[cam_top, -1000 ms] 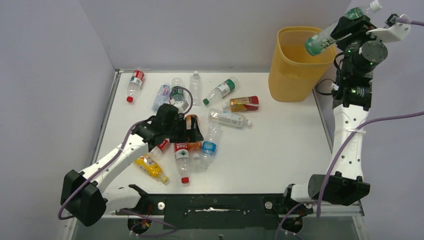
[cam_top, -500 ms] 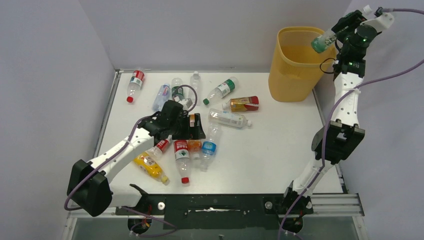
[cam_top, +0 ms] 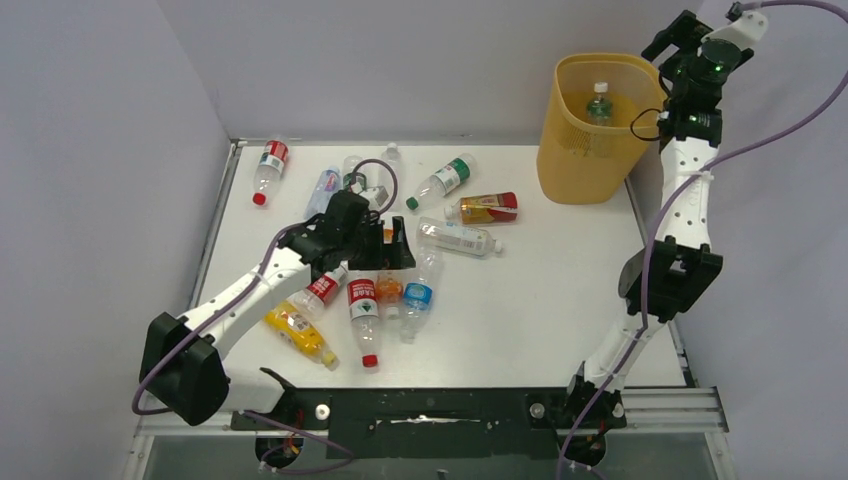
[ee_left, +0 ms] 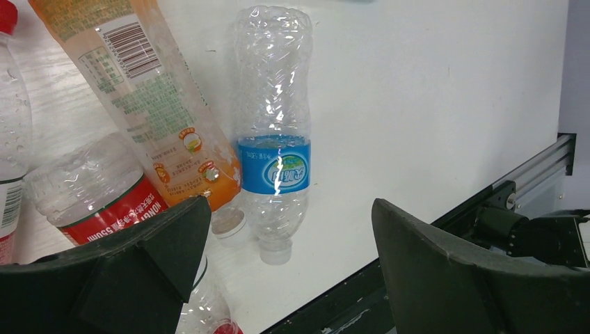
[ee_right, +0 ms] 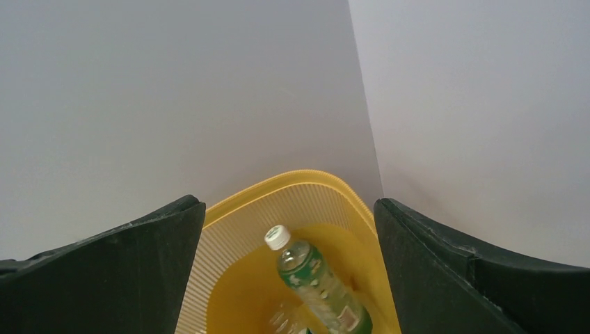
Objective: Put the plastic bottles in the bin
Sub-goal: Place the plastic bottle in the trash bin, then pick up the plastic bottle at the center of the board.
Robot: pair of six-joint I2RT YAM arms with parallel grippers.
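The white desk [cam_top: 560,300] carries everything. The yellow-orange bin [cam_top: 570,170] stands upright at its far right corner, and places below are given from the bin.

The right arm reaches up just right of the bin. Its right pincer [cam_top: 672,35] hangs above the bin's right rim with the jaws spread wide and nothing between them. The wrist view looks down between the jaws of this pincer [ee_right: 286,202] into the ribbed inside of the bin [ee_right: 229,236].

The left arm stretches across the desk well left of the bin. Its left pincer [cam_top: 390,245] is low over a cluster of bottles, jaws wide apart and gripping nothing [ee_left: 291,207]. Whether it touches any bottle cannot be told.

One green bottle [cam_top: 598,103] with a white cap lies inside the bin, cap pointing up [ee_right: 316,278].

A clear bottle is in the bin too; the other plastic bottles lie on the desk, all left of the bin. Closest to it are an amber bottle [cam_top: 487,207] with a red label, a green-labelled bottle [cam_top: 445,180] and a clear bottle [cam_top: 460,237]. Farther from the bin, under the left pincer, a blue-labelled bottle [ee_left: 273,139] lies beside an orange bottle [ee_left: 149,97] and a red-labelled bottle [ee_left: 97,195]. Farthest away is a yellow bottle [cam_top: 298,333].
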